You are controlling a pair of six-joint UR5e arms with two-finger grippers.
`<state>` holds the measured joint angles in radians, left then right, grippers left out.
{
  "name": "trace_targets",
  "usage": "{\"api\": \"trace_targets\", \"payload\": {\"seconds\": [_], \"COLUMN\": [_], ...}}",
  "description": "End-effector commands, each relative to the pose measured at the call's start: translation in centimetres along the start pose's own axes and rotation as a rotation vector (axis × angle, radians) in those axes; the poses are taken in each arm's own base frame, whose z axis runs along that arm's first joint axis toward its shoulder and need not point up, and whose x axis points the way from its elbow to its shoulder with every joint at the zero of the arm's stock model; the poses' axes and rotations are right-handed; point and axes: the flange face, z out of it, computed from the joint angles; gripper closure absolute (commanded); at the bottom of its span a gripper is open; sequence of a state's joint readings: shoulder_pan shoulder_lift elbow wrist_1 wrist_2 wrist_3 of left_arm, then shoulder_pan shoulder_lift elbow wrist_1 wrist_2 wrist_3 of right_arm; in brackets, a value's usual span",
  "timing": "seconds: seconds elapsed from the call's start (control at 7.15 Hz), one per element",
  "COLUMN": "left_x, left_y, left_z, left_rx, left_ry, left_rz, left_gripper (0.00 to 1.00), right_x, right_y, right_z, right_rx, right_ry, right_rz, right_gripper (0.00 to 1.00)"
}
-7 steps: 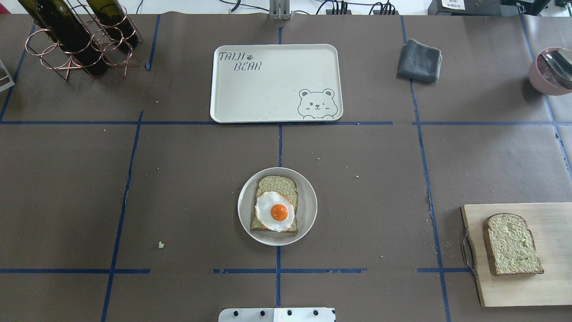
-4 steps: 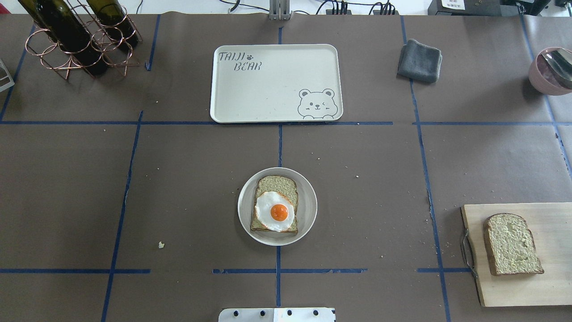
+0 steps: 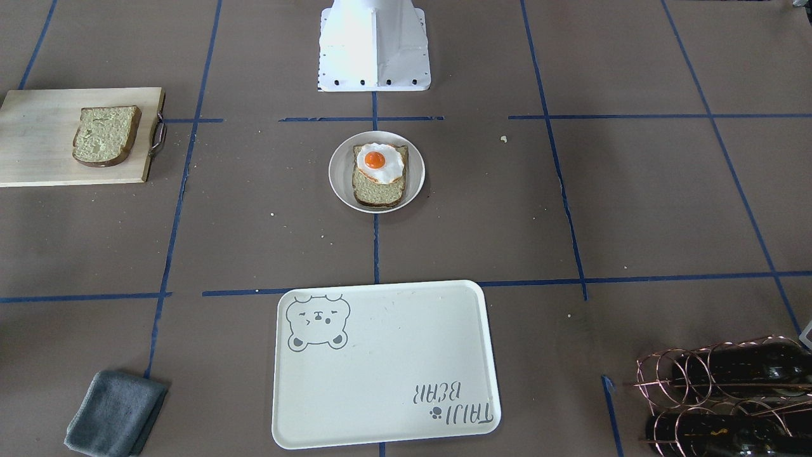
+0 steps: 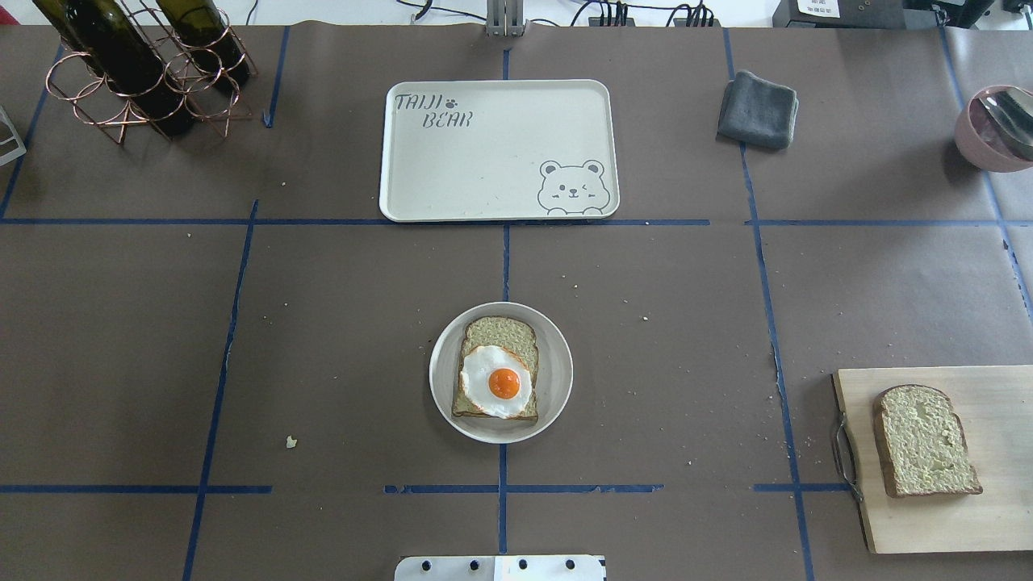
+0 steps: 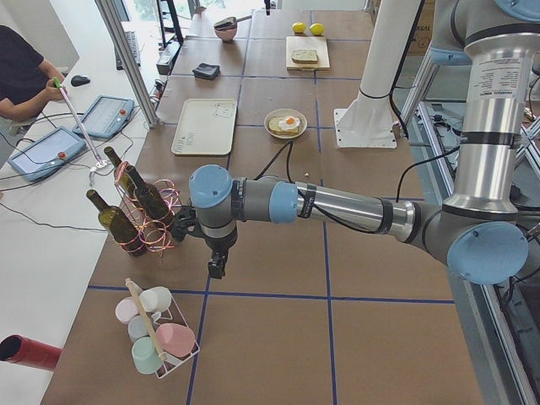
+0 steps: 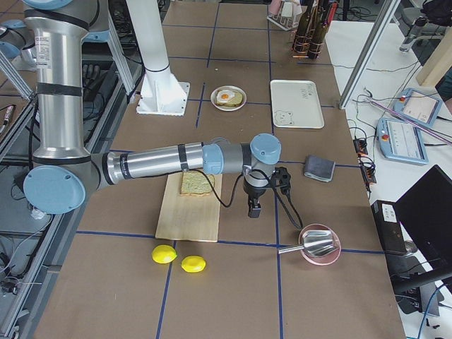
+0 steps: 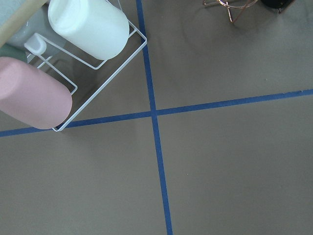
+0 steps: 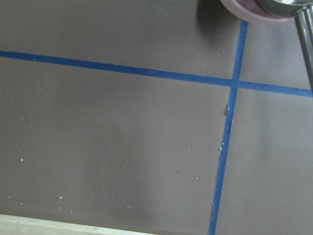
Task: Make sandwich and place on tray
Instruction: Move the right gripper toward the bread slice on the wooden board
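picking up the left pincer (image 5: pixel 217 268) from the left-end view: hangs fingers-down, low over the brown surface (image 5: pixel 278 337), between the copper bottle rack (image 5: pixel 156 234) and the wire cup rack (image 7: pixel 105 81). fingers spread.

over to the right pincer (image 6: pixel 253 210): hangs low as well, just beside the long edge of the wooden cutting board (image 6: pixel 187 222), with the pink bowl (image 6: pixel 314 260) near on the other side. again, fingers spread.

nearest that right pincer, flat on the board: the bare bread slice (image 4: pixel 924 440).

well apart from both pincers, roughly midway between them: the round white plate (image 4: pixel 557 379), carrying the egg-topped bread slice (image 4: pixel 500 331), with the fried egg (image 4: pixel 503 382) on it, yolk up.

beyond the plate, also well apart from both: the tray (image 4: pixel 500 153), flat on the surface, bear drawing in one corner. off to the tray's right-pincer side: a folded grey cloth (image 4: pixel 757 109).
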<state>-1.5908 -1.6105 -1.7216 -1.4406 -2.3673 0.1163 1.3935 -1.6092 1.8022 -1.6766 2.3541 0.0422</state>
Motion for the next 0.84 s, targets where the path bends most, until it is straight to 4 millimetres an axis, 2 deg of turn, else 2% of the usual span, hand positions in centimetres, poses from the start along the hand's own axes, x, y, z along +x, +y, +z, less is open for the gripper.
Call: {"api": "trace_targets", "payload": {"seconds": [0.0,0.14,0.28,0.42,0.56,0.7], "left_x": [0.3,0.7,0.5,0.5,0.7,0.6], "left_y": [-0.4,-0.5,-0.3,-0.3,-0.4,-0.4], "left_z": [-0.4,-0.7,-0.6,-0.6,-0.7,-0.6], "left_rx": [0.011,0.031,0.047,0.056,0.060,0.058], "left_ry": [-0.003,-0.006,-0.007,-0.009,-0.008,-0.007], "left_rz": [0.015,0.036,0.052,0.061,0.066,0.063], "left_gripper": [0.00,0.00,0.00,0.00,0.00,0.00], "right_x": [-5.4,-8.3,-11.4,-11.7,-10.3,-10.6], "right_y": [0.7,3.2,3.9,7.3,11.3,11.9], "right_z": [1.2,2.0,2.9,5.4,6.8,7.6], "right_rx": [-0.031,-0.063,-0.035,0.032,0.093,0.075], "right_ry": [-0.027,-0.029,-0.050,-0.076,-0.101,-0.107], "right_rz": [-0.065,-0.052,-0.023,0.007,0.050,0.072], "right_gripper": [0.00,0.00,0.00,0.00,0.00,0.00]}}
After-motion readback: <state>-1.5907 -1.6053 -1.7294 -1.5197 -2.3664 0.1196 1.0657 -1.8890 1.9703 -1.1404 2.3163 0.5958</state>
